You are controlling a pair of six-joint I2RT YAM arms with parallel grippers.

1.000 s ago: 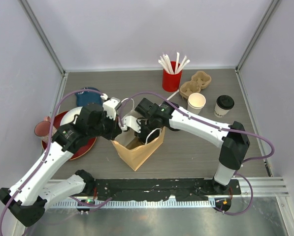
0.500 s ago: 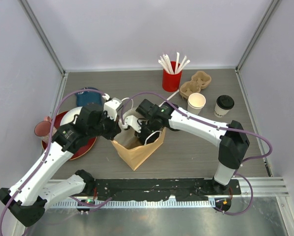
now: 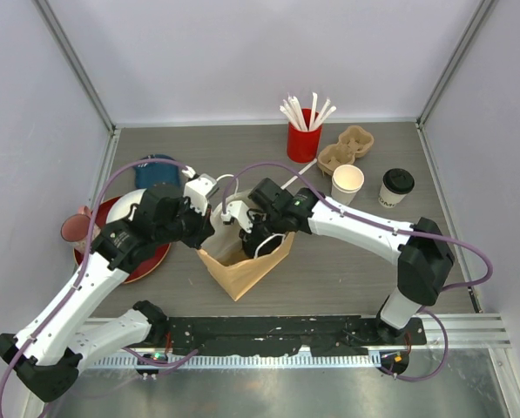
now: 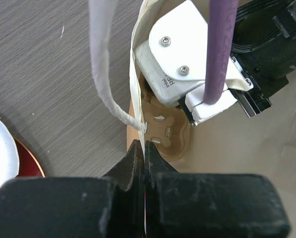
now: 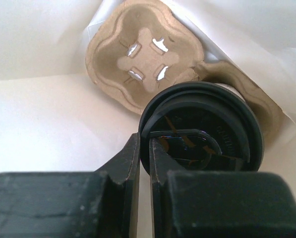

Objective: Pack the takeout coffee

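The brown paper bag (image 3: 242, 268) stands open in the middle of the table. The left gripper (image 4: 143, 148) is pressed together on its left rim, just below the white twisted handle (image 4: 102, 59). The right gripper (image 5: 144, 143) reaches down inside the bag, its wrist filling much of the mouth, and pinches the lid rim of a lidded cup (image 5: 207, 131). That cup sits in one socket of a cup carrier (image 5: 138, 57) on the bag's floor; the other socket is bare. Well right of the bag are the second lidded cup (image 3: 397, 186), a lidless cup (image 3: 347, 181), a spare carrier (image 3: 347, 146) and a red cup of stirrers (image 3: 303, 139). A red plate (image 3: 103, 213) lies left of the bag.
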